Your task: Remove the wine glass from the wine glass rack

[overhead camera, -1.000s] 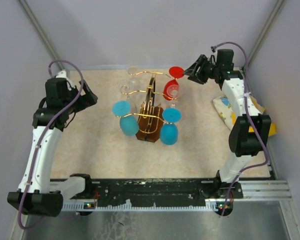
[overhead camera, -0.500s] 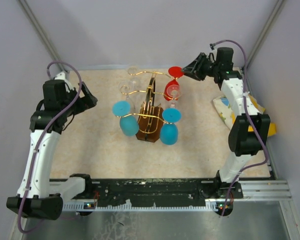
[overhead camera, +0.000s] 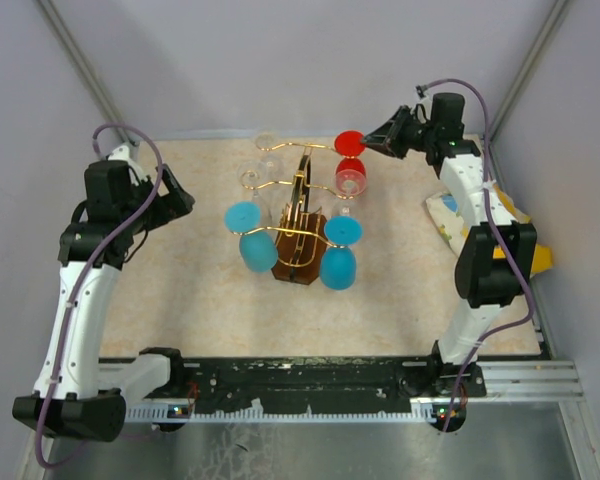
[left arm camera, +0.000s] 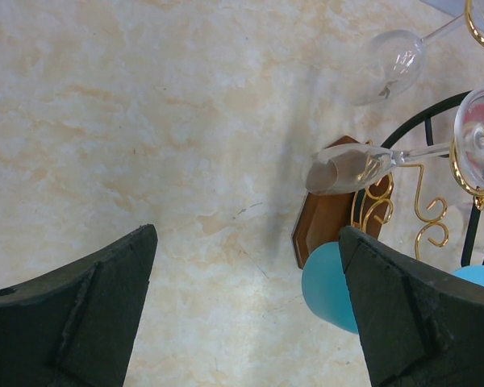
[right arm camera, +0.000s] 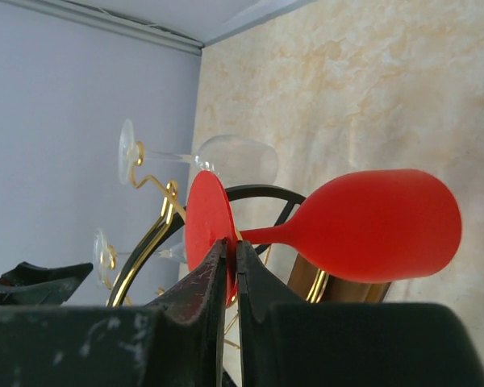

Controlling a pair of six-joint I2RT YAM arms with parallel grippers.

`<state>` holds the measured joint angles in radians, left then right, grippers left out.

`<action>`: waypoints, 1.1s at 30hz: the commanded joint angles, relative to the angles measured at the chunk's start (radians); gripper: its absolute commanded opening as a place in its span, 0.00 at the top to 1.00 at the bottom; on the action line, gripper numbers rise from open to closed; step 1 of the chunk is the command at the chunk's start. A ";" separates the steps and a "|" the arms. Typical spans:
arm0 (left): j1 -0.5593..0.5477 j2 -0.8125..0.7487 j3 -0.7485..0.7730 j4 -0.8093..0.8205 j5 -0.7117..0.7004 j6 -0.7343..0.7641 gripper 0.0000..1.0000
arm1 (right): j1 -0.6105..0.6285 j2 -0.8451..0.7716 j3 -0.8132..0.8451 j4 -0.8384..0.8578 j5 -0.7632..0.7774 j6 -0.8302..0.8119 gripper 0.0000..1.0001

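Nearest, a left blue glass [overhead camera: 251, 238] and a right blue glass [overhead camera: 338, 256] hang bowl-down on the gold wire rack [overhead camera: 302, 190], which stands mid-tabletop [overhead camera: 180, 300]. To the rack's left, the left jaws are spread wide, holding nothing. Farther back, at the tip of the rack's far right arm, the right jaws are closed on the round foot of the red wine glass [right arm camera: 363, 230].

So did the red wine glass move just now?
Yes, a little. The red wine glass turned on the wine glass rack, its bowl swinging right, with the right fingers pinched on its foot.
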<state>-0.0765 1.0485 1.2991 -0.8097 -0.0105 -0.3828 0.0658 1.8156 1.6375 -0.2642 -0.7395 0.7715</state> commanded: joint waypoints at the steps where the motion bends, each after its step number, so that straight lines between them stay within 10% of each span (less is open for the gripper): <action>1: 0.003 -0.023 -0.002 -0.018 0.003 0.013 0.00 | 0.015 -0.024 0.041 0.065 -0.045 0.021 0.94; 33: 0.004 -0.050 -0.016 -0.029 0.016 0.007 0.01 | -0.026 -0.207 -0.190 0.250 -0.223 0.205 1.00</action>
<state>-0.0765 1.0149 1.2964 -0.8421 -0.0090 -0.3771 0.0360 1.6638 1.4578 -0.0814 -0.8787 0.9291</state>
